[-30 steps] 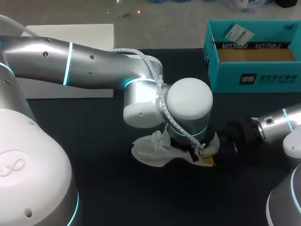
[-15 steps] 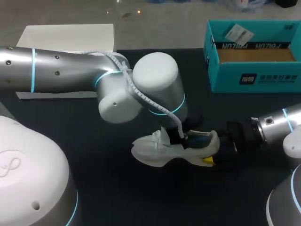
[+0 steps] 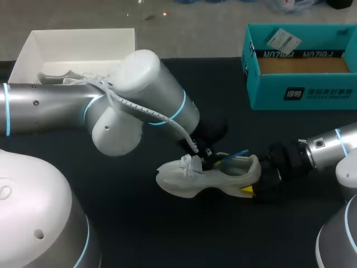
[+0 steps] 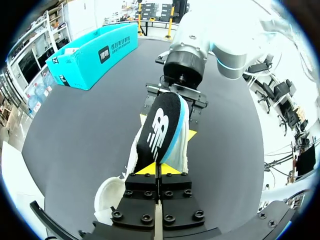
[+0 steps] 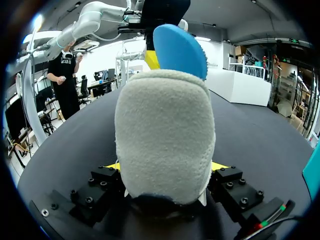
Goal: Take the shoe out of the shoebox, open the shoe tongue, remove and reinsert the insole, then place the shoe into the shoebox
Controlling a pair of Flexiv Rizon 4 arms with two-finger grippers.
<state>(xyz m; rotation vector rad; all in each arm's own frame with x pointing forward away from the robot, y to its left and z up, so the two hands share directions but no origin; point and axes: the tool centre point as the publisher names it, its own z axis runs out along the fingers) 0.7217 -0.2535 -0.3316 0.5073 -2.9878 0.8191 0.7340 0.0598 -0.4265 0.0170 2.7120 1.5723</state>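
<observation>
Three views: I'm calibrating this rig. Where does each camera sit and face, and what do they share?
Head view: fixed above and behind, looking down on the table; left arm and right arm enter from the sides.
Left wrist view: on the left wrist, looking along the left gripper, shut on the insole.
Right wrist view: on the right wrist, looking along the right gripper, shut on the shoe.
Shared: all show shoe and insole; each wrist view shows the other gripper.

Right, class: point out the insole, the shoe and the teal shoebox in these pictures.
insole (image 4: 159, 131), left wrist view, on its dark printed face.
shoe (image 3: 205, 180), head view, on its pale side.
shoebox (image 3: 312, 92), head view, on its teal front wall.
</observation>
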